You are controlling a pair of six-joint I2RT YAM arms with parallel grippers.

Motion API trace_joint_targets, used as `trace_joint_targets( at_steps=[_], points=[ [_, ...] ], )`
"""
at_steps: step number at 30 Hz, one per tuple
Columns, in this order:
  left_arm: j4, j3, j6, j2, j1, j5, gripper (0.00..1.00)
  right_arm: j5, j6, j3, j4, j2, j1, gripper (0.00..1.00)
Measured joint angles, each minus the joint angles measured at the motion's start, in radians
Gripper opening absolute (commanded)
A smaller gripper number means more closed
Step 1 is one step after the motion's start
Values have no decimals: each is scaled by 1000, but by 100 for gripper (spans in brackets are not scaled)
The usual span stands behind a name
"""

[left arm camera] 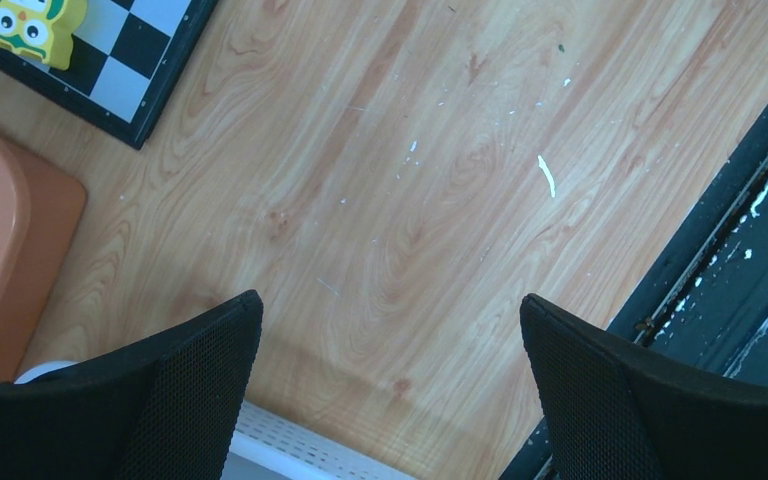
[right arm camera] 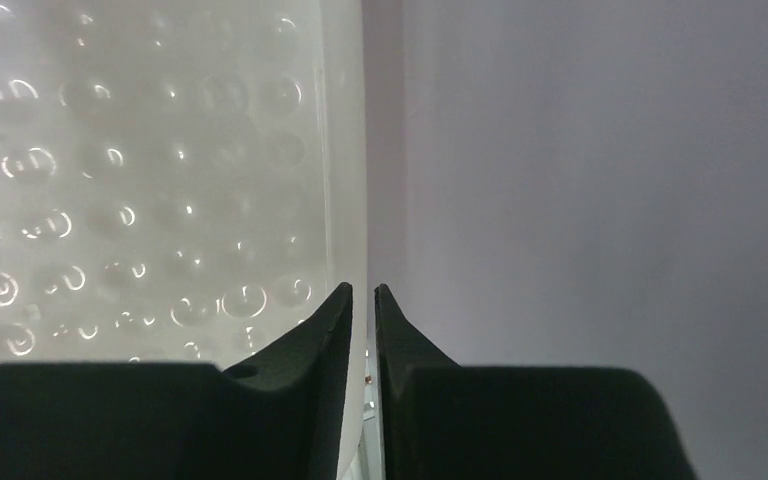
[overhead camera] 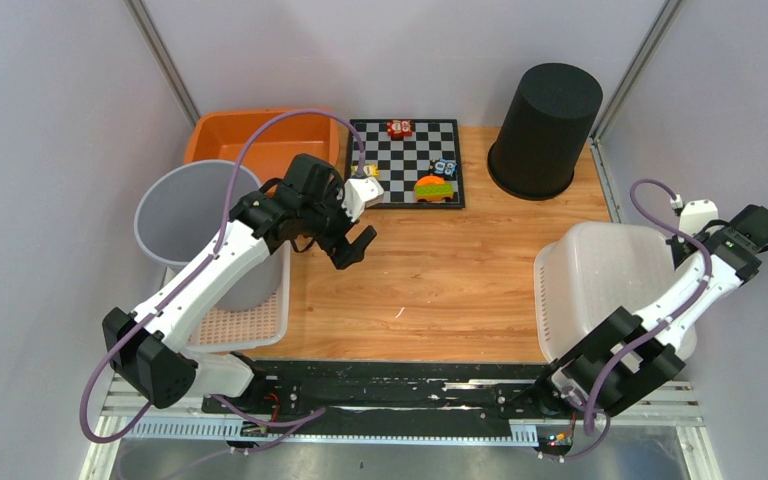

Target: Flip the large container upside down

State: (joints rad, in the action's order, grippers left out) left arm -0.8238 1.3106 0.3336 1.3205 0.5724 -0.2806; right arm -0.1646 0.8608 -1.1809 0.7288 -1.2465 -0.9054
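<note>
Since the right gripper [right arm camera: 362, 293] pinches the thin wall of the translucent white tub [overhead camera: 590, 280], a slow roll seems safest, while the left gripper [left arm camera: 388, 300] hangs open above the table [left arm camera: 410, 180].

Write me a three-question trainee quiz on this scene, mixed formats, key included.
1. True or false: the left hand is open above the table.
2. What is the right hand pinching? A) white tub B) grey bucket C) orange tray
3. Fill in: the black bin at the back stands mouth ____.
Key: 1 true; 2 A; 3 down.
</note>
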Motion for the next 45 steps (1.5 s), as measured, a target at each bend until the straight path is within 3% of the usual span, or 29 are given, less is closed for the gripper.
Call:
trace_joint_targets(
  at_steps=[7, 19, 22, 30, 33, 40, 45],
  points=[
    [-14, 0, 18, 0, 0, -16, 100, 28, 22, 4, -43, -87, 0, 11],
    [-25, 0, 37, 0, 0, -56, 100, 34, 80, 68, -142, -164, 26, 15],
    [-28, 4, 37, 1, 0, -63, 100, 26, 91, 101, -158, -153, 82, 16],
    [-35, 19, 38, 12, 0, -79, 100, -8, 37, 133, -156, -116, 378, 22],
    [-35, 19, 38, 20, 0, -83, 100, -8, 5, 131, -153, -116, 446, 30],
    [-26, 19, 45, 56, 6, -93, 100, 10, -7, 90, -94, -48, 467, 71],
    [-12, 19, 57, 100, 42, -91, 100, 27, 81, 65, 27, 136, 467, 81]
  ],
)
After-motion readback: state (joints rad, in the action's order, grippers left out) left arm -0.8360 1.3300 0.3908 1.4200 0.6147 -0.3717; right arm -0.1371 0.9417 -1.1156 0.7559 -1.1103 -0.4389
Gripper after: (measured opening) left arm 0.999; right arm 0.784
